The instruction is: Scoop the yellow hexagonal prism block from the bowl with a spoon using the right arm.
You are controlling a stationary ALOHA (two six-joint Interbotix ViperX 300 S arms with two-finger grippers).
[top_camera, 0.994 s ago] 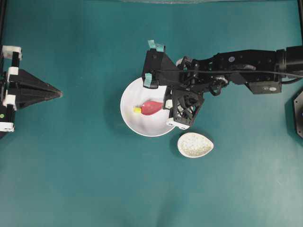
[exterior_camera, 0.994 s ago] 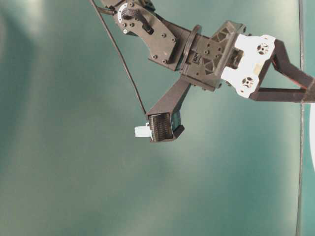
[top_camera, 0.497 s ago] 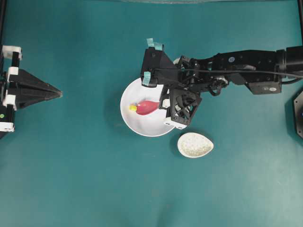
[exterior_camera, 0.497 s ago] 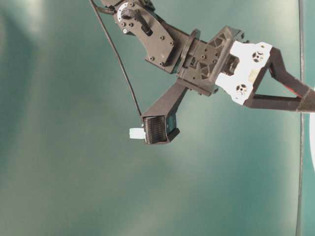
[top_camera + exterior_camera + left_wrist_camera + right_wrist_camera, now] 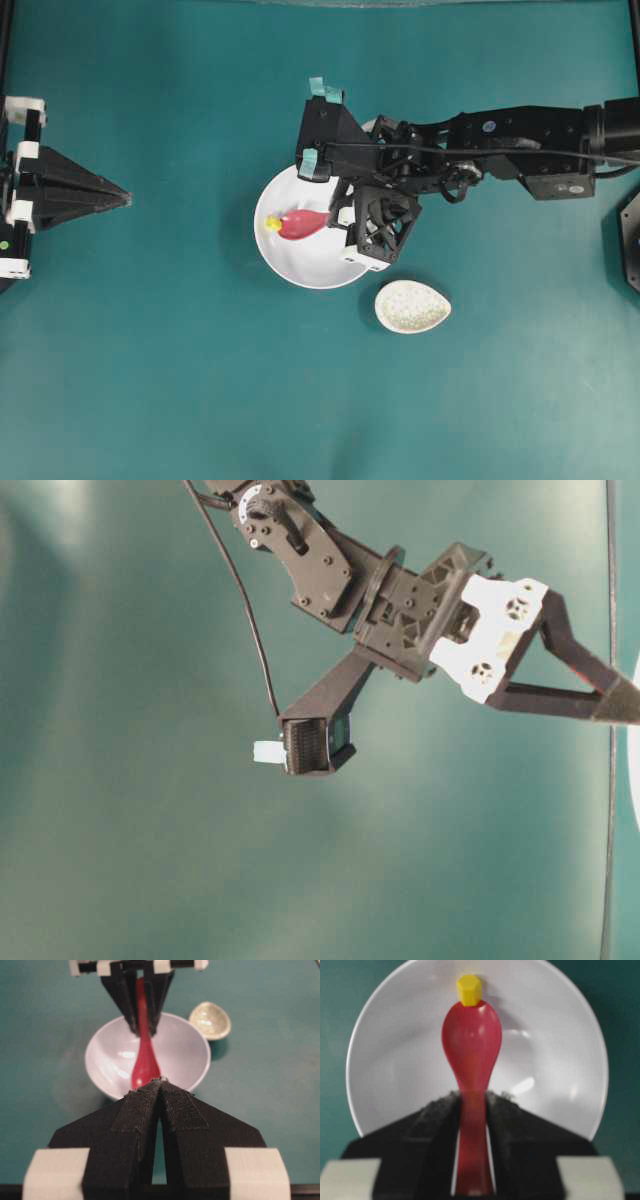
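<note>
**Block at the spoon's tip, inside the bowl**

The yellow hexagonal prism block (image 5: 469, 990) sits in the upper middle of the right wrist view, touching the front tip of the spoon (image 5: 471, 1060) and lying on the bowl's inner slope near the far rim — not inside the scoop. From overhead the block (image 5: 272, 224) shows at the left side of the bowl (image 5: 300, 265), just beyond the scoop's end. The spoon's scoop faces up over the white interior; its handle runs back between the two black padded fingers (image 5: 432, 1125) of the right gripper (image 5: 471, 1110), which are clamped on it from both sides.

The right arm (image 5: 500, 140) reaches in from the right edge of the overhead frame, its wrist hanging over the bowl's right rim. In the table-level view that arm fills the upper part of the frame and the gripper's fingers run out past the right edge.

Just below and right of the bowl lies a small speckled egg-shaped dish (image 5: 412, 306), apart from it. At the far left edge of the overhead frame the left gripper (image 5: 118, 197) rests with its jaws pressed together on nothing — well away from the bowl, pointing toward it.
</note>
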